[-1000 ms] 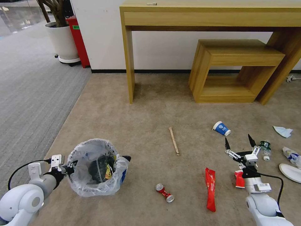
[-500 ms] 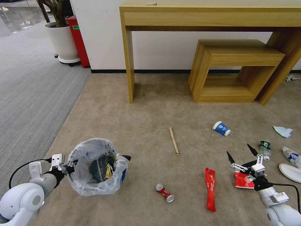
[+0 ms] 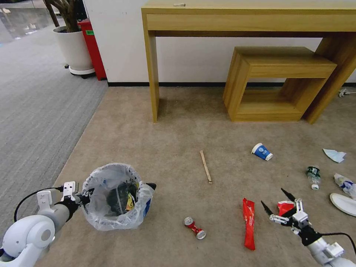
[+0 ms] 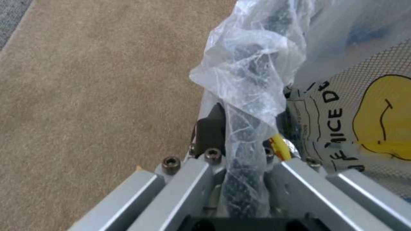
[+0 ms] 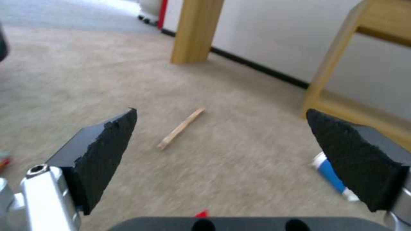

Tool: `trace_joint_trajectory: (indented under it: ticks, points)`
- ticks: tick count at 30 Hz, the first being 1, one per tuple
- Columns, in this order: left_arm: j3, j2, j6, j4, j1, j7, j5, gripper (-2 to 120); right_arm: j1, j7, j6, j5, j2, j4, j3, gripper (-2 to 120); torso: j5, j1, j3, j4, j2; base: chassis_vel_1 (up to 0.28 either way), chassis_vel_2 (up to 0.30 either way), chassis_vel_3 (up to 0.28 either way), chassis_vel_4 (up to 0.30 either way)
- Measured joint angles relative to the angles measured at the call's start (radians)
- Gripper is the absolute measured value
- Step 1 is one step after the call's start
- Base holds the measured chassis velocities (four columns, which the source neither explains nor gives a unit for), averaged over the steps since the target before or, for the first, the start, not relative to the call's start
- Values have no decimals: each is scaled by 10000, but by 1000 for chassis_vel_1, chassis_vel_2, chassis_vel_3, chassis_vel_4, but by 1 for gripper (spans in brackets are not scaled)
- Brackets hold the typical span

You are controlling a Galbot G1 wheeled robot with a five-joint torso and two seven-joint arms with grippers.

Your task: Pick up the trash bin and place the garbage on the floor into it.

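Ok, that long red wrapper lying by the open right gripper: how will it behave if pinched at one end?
The red wrapper lies flat and creased, so it's probably thin, light and floppy, likely to dangle. Its glossy film may slip between the right gripper's fingers.

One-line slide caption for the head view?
Left gripper holds the trash bin; open right gripper hovers over a red wrapper.

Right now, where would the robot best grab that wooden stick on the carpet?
Probably mid-length, from above. The wooden stick lies flat on the floor, thin and straight, with open carpet either side, so the right gripper's open fingers could straddle its narrow width.
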Motion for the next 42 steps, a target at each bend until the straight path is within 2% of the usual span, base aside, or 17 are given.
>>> trace_joint_trajectory:
  ticks: [22, 33, 42]
  points:
    - [90, -64, -46, 194, -106, 65, 53, 0, 203, -531, 4, 203, -55, -1078, -1919, 100, -1, 0, 0, 0, 1, 0, 0, 0, 0]
    - [43, -50, -46, 199, -68, 51, 56, 0, 488, -1748, 4, 1396, -282, -1523, -2828, 100, -2, 0, 2, 0, 0, 0, 0, 0, 0]
    - [12, -50, -41, 199, -35, 25, 55, 0, 803, -2024, 5, 1578, -274, -1829, -3234, 99, -2, 0, 1, 0, 0, 0, 0, 0, 0]
